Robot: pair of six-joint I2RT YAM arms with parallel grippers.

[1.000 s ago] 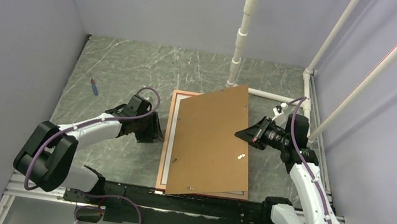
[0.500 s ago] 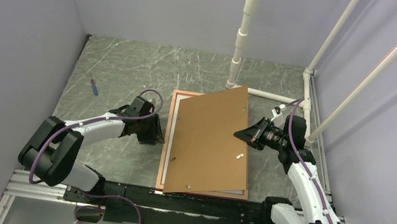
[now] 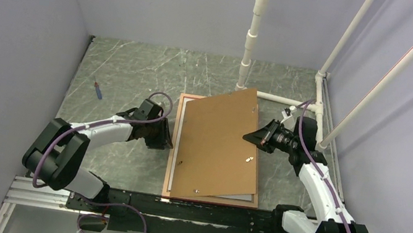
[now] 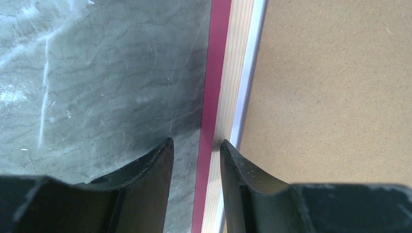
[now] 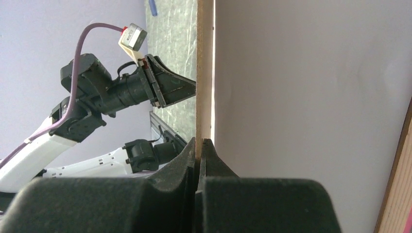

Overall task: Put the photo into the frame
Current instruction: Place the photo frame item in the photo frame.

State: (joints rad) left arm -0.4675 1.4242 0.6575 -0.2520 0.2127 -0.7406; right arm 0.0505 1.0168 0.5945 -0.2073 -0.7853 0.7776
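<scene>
The frame [image 3: 172, 161] lies flat mid-table, its reddish-pink left rail [image 4: 210, 87] between my left gripper's [image 4: 194, 143] parted fingers. That gripper [image 3: 169, 143] is open, one finger over the table and one on the rail's wooden inner face. A white strip [image 4: 248, 87], apparently the photo's back, shows inside the rail. The printed side is hidden. A brown backing board [image 3: 218, 143] lies askew over the frame with its right edge raised. My right gripper [image 3: 249, 138] is shut on that edge [image 5: 204, 73]. Under the board, a pale sheet [image 5: 311, 97] fills the frame.
A small blue pen-like object [image 3: 97, 90] lies at the far left of the table. White pipes [image 3: 253, 36] stand at the back, and another [image 3: 282, 98] runs along the table behind the frame. The arms' mounting rail [image 3: 177, 209] borders the near edge.
The board's raised right edge has come down toward the frame with the right gripper. The left gripper has stayed at the frame's left rail and narrowed its jaws.
</scene>
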